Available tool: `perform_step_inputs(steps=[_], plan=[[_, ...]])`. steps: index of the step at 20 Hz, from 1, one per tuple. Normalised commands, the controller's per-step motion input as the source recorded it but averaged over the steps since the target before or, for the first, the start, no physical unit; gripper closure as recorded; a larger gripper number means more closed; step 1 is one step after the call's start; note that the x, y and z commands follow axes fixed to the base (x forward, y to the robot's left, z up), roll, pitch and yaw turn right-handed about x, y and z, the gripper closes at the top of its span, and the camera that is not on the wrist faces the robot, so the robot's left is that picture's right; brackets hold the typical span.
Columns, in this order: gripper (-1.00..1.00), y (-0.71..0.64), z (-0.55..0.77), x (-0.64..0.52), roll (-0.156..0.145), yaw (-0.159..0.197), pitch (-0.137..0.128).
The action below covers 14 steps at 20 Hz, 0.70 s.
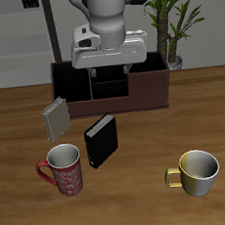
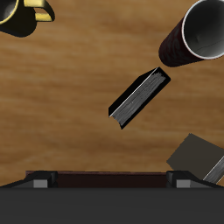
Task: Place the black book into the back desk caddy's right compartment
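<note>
The black book (image 1: 102,142) stands upright on the table in front of the back desk caddy (image 1: 152,93), apart from it; it also shows in the wrist view (image 2: 138,98). The caddy is a long reddish-brown box with black dividers at the back of the table. A large black-lined end section (image 1: 70,84) shows beside the small middle cubbies; the hand hides part of the inside. My gripper (image 1: 110,73) hangs above the caddy's middle, behind the book. In the wrist view the gripper (image 2: 109,182) has its fingers wide apart with nothing between them.
A grey book (image 1: 55,117) leans near the caddy's end, also in the wrist view (image 2: 199,157). A red patterned mug (image 1: 63,170) stands close beside the black book toward the front edge. A yellow mug (image 1: 194,171) stands farther off. A potted plant (image 1: 174,19) is behind the caddy.
</note>
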Motion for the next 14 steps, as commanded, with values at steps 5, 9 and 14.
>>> perform_step_inputs(steps=[5, 9, 14], plan=[[-1.00, -0.31, -0.01, 0.12, 0.015, -0.064, -0.003], [-1.00, -0.28, -0.04, 0.10, -0.011, -0.153, -0.043], [-1.00, -0.15, -0.06, 0.14, -0.021, -0.069, -0.033]])
